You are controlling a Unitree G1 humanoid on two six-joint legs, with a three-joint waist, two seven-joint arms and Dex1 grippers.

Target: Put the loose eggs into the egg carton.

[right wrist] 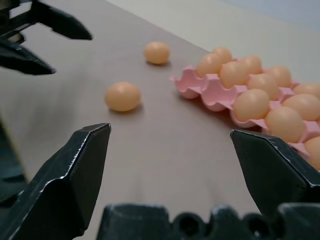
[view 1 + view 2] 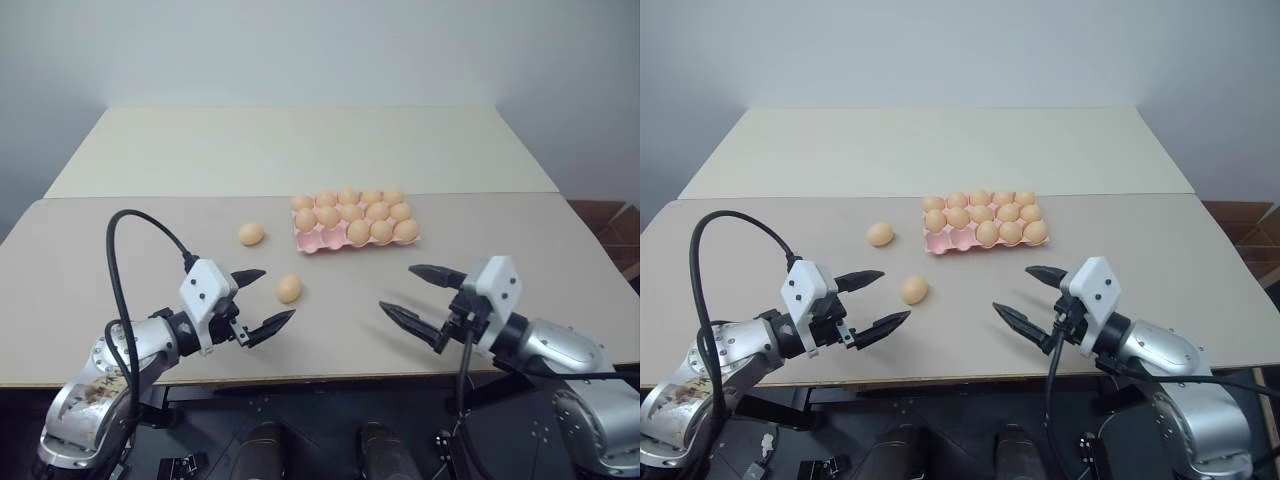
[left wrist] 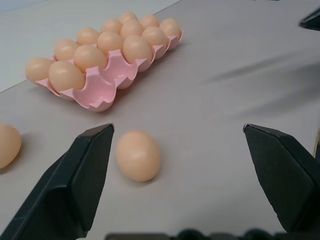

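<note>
Two loose eggs lie on the table: one (image 2: 289,289) near the front, the other (image 2: 251,234) farther back and to the left. The pink egg carton (image 2: 311,241) sits behind them at mid-table, holding several eggs, with its front-left cups bare. My left gripper (image 2: 277,294) hovers open just left of the nearer egg (image 3: 138,155), which lies beyond its fingertips, close to one finger (image 3: 82,175). My right gripper (image 2: 395,287) is open and holds nothing, in front of the carton (image 1: 202,89) and apart from it.
The table (image 2: 150,260) is two pale tops joined, the back one (image 2: 300,140) bare. Its front edge runs just under both grippers. A black cable (image 2: 120,260) loops up from my left arm. A white wall stands behind the table.
</note>
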